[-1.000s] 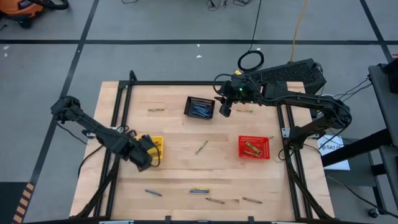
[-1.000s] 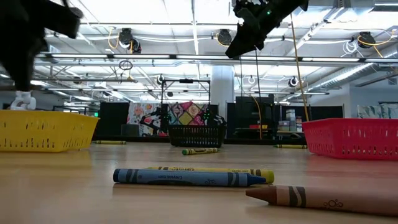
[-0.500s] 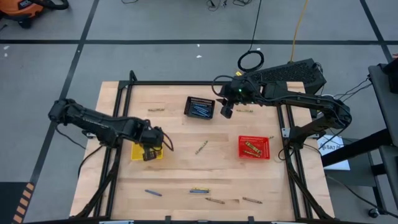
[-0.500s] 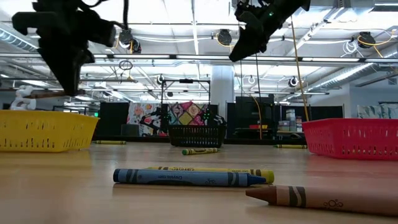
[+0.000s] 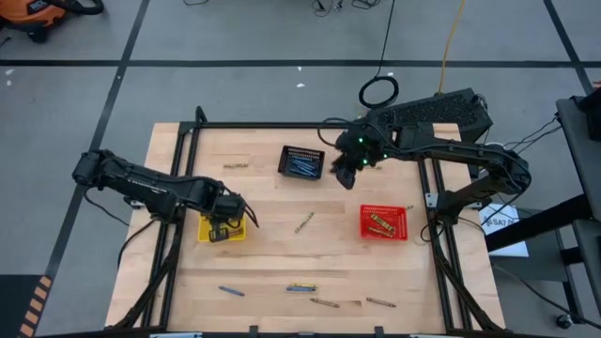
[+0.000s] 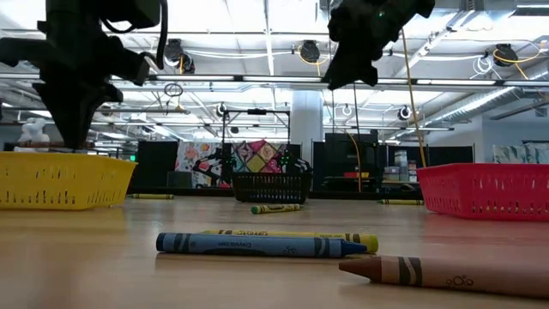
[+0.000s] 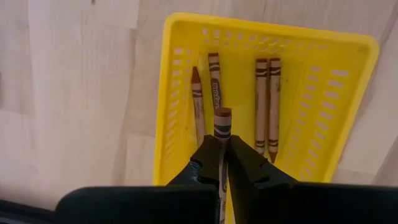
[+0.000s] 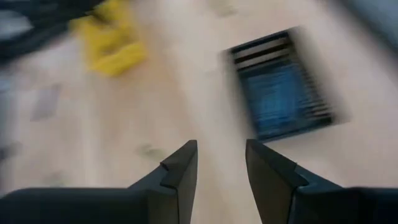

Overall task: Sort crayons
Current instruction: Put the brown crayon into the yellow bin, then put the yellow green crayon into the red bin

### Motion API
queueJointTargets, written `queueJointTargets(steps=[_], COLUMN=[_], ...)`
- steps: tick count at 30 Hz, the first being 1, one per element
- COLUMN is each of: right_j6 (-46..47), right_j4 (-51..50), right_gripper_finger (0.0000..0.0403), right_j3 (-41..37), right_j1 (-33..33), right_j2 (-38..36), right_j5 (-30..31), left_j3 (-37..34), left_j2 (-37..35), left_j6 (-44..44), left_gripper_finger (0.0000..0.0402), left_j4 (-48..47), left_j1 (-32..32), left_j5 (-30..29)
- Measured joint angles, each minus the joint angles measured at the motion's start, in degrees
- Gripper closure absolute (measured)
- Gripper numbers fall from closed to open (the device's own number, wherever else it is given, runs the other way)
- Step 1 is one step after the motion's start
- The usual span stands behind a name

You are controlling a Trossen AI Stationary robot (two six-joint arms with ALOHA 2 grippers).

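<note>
My left gripper (image 5: 226,223) hangs over the yellow basket (image 5: 208,233), shut on a brown crayon (image 7: 222,119). In the left wrist view several brown crayons (image 7: 267,99) lie on the floor of the yellow basket (image 7: 163,93). My right gripper (image 5: 346,175) is open and empty, in the air just right of the black basket (image 5: 301,161). The right wrist view shows this gripper (image 8: 221,163) and blue crayons in the black basket (image 8: 280,87). The red basket (image 5: 384,222) holds a few crayons. My left gripper pinches the brown crayon between its two fingers (image 7: 208,163), which come from above and point down. The crayon lies across the fingers, and its free end (image 7: 222,116) sticks out past the fingertips over the inside of the yellow basket. More of it shows on the other side of the fingertips.
Loose crayons lie on the table: one at the far left (image 5: 235,165), one in the middle (image 5: 304,222), one beside the right arm (image 5: 369,168), and several near the front edge (image 5: 301,288), among them a blue one (image 6: 257,245) and a brown one (image 6: 446,273).
My left gripper, carrying the brown crayon, has swung from the yellow basket's near side to above it and come down toward it. My right gripper has drifted a little toward the table's near edge, away from the black basket, still open.
</note>
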Motion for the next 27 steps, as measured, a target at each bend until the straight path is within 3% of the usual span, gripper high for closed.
queueJointTargets(steps=[2, 5, 14, 20, 27], right_j6=[2.24, 6.01, 14.16, 21.68, 28.08], right_j4=[0.06, 0.03, 1.42, 1.31, 1.97], right_gripper_finger=[0.028, 0.028, 0.028, 0.028, 0.028], right_j3=[0.0, 0.0, 0.0, 0.0, 0.04], right_j1=[1.36, 4.62, 17.7, 24.48, 31.64], right_j2=[0.0, 0.0, 0.0, 0.0, 0.97], right_j5=[-5.25, -8.22, -7.81, 0.55, 9.42], left_j3=[-0.19, -0.2, -0.22, -0.22, -0.22], left_j2=[0.0, 0.0, 0.0, 0.0, 0.0], left_j6=[1.05, 1.26, 2.98, 4.32, 4.6], left_gripper_finger=[0.0396, 0.0396, 0.0386, 0.0351, 0.0343], left_j4=[0.02, 0.19, 0.28, 0.43, 0.47], left_j1=[0.0, 0.0, 0.0, 0.0, 0.0], left_j5=[0.0, 0.0, -0.02, -0.09, -0.29])
